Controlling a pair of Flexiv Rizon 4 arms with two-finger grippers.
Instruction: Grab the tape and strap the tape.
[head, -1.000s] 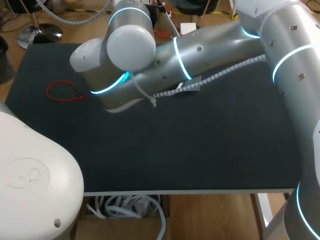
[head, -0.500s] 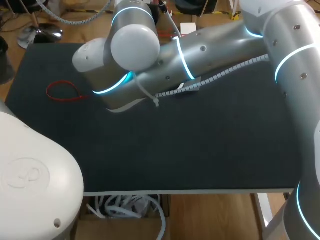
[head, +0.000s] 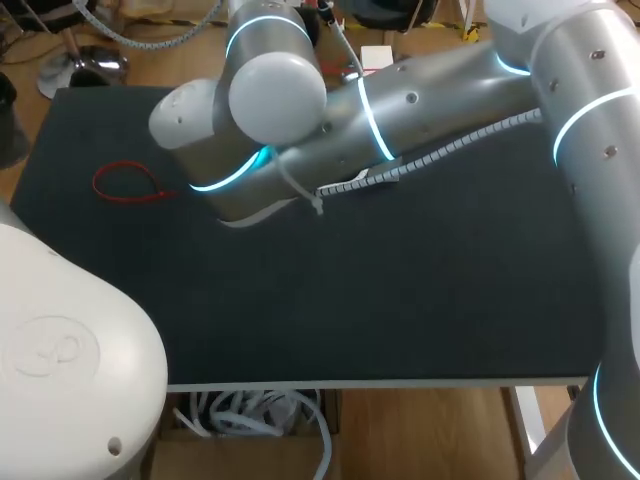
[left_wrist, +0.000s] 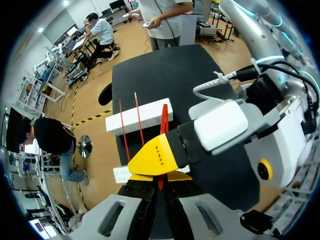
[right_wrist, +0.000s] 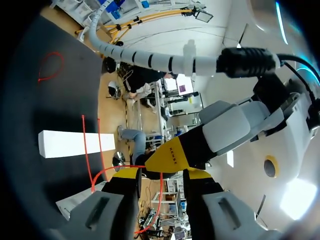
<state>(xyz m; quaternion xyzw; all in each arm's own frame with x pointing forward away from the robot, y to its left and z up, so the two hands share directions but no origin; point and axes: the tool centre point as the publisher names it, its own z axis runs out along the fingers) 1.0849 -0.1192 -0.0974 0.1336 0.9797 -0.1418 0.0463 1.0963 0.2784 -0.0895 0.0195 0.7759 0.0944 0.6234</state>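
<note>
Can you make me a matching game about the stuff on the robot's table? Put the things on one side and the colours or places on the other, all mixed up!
Things:
1. red loop
2. white box
3. held red tie
4. table

Colour, place or state:
A. black
B. pinched in the left gripper, up off the table
C. lying flat on the table by itself
D. white

Right pairs: 1-C, 2-D, 3-B, 4-A
</note>
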